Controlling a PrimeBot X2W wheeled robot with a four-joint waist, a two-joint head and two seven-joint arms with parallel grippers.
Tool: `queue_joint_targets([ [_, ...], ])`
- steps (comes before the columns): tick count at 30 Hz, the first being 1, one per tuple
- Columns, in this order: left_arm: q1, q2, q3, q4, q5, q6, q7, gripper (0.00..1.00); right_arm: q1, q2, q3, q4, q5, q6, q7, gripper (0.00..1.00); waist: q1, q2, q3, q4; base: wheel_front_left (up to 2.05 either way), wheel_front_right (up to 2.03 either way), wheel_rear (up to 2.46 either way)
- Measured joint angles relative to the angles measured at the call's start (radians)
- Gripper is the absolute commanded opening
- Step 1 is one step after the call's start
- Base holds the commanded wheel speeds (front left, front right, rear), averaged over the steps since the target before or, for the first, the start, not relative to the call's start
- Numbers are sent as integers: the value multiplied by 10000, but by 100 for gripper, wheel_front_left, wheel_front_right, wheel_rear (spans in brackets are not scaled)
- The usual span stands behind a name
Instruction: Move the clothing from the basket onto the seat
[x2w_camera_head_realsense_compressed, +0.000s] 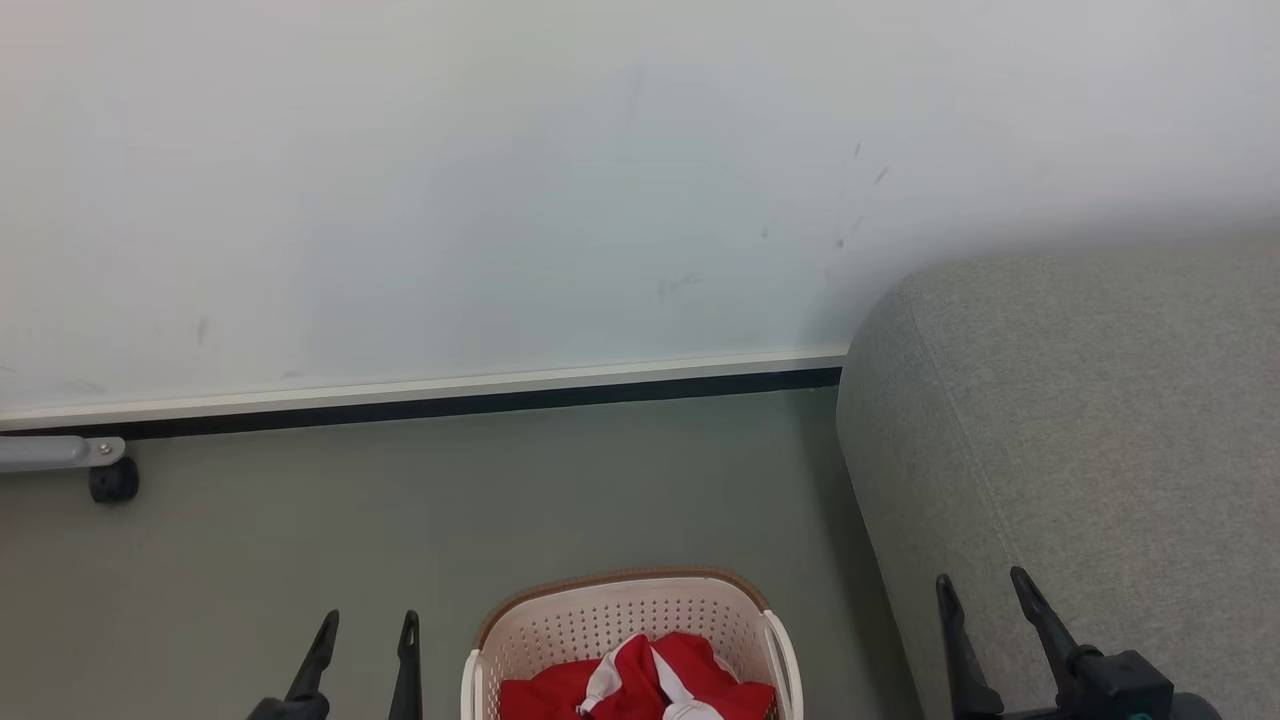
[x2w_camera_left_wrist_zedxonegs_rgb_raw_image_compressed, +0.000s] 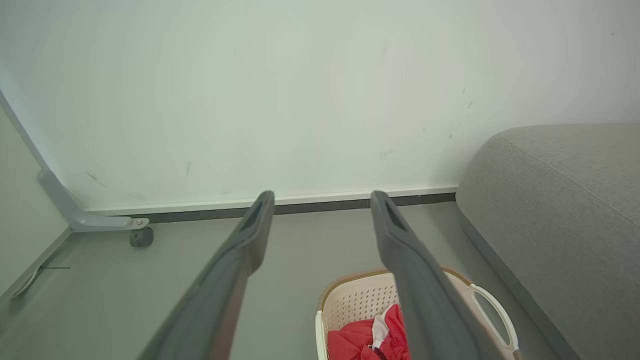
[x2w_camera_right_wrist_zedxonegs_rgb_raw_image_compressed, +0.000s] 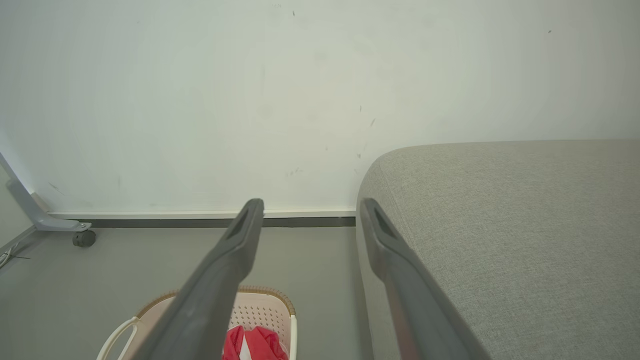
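Grey floor (x2w_camera_head_realsense_compressed: 400, 520), white wall (x2w_camera_head_realsense_compressed: 500, 200); basket (x2w_camera_head_realsense_compressed: 620, 612) beside the seat (x2w_camera_head_realsense_compressed: 1080, 420) — left claw (x2w_camera_head_realsense_compressed: 369, 618), right claw (x2w_camera_head_realsense_compressed: 980, 577) both apart.

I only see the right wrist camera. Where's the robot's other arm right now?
Observer: The left gripper hangs open, left of the basket, touching nothing.
Operator: What's on the basket's hidden side?
Observer: A white loop handle, on the side facing the seat.
Operator: How full is it?
Observer: Not very. The clothing covers only its bottom.
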Motion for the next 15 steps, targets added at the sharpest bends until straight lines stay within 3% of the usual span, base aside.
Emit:
queue_joint_targets([
  [15, -198, -33, -374, -136, 453, -351, 0, 100, -89, -4, -244, -495, -128, 0, -2, 100, 2, 0, 916, -85, 0, 0, 0],
])
